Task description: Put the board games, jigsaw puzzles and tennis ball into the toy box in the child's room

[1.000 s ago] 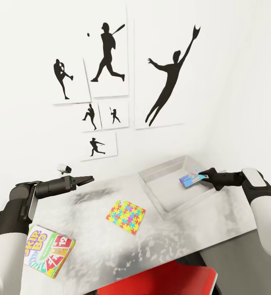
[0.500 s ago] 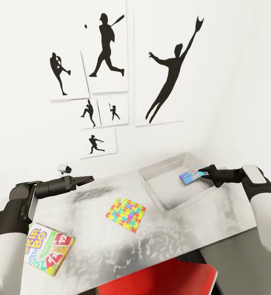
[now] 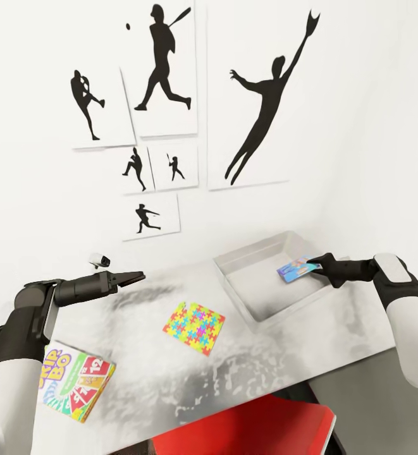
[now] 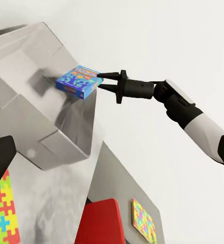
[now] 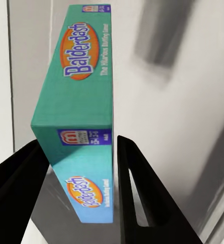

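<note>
Two board games show: the Skip-Bo box lies at the bench's near left, and the blue Balderdash box is pinched by the right tool over the toy box. One jigsaw puzzle lies mid-bench. The left tool hovers wide open, empty. A red chair stands nearest.

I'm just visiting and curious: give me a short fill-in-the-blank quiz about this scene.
1. The right gripper holds a blue board game over the toy ___.
2. A ___ puzzle lies flat on the table.
3. The left gripper holds ___.

Missing words: box; jigsaw; nothing
</note>
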`<state>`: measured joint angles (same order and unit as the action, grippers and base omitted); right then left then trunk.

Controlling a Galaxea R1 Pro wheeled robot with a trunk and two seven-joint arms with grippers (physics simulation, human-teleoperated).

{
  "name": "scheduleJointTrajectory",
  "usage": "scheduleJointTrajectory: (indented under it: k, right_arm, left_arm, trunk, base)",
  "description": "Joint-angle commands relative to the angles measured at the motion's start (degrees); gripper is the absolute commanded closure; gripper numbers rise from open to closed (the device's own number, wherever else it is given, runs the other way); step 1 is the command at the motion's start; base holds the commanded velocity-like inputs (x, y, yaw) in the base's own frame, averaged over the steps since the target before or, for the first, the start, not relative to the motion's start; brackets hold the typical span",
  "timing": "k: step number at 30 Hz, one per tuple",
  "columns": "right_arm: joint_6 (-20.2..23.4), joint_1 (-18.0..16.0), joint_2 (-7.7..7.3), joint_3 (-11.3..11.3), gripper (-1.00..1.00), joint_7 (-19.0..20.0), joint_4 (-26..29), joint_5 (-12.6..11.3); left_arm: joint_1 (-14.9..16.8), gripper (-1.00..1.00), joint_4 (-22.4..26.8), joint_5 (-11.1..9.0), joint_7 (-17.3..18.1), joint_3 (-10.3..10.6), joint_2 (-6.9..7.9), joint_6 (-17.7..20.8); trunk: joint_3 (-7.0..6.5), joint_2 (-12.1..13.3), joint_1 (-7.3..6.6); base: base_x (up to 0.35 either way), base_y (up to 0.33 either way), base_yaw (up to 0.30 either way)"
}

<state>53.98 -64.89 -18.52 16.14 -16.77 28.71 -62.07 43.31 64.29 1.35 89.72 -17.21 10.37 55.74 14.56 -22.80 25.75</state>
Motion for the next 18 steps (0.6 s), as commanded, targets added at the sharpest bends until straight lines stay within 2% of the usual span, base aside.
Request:
scheduleJointTrajectory:
  k: [1, 8, 18]
  right_arm:
    - [0.1, -0.1, 0.03, 0.2, 1.00, -0.7, 0.0, -0.6]
    - [-0.1, -2.1, 0.15, 0.2, 1.00, -3.6, 0.0, -0.7]
    - [0.0, -4.3, 0.31, 0.1, 1.00, -4.1, 0.0, -0.7]
  left_arm:
    - [0.1, -1.00, 0.0, 0.1, 0.3, 0.0, -0.01, 0.6]
    - [0.1, -1.00, 0.0, 0.2, 0.3, 0.0, -0.16, 0.6]
    - [0.1, -1.00, -0.1, 0.3, 0.3, 0.0, -0.17, 0.6]
  trunk:
    - [0.21, -0.1, 0.03]
    - [0.87, -0.1, 0.03]
    - [1.81, -0.1, 0.03]
  base:
    - [0.000, 0.000, 0.000]
    - [0.000, 0.000, 0.000]
    - [0.000, 0.000, 0.000]
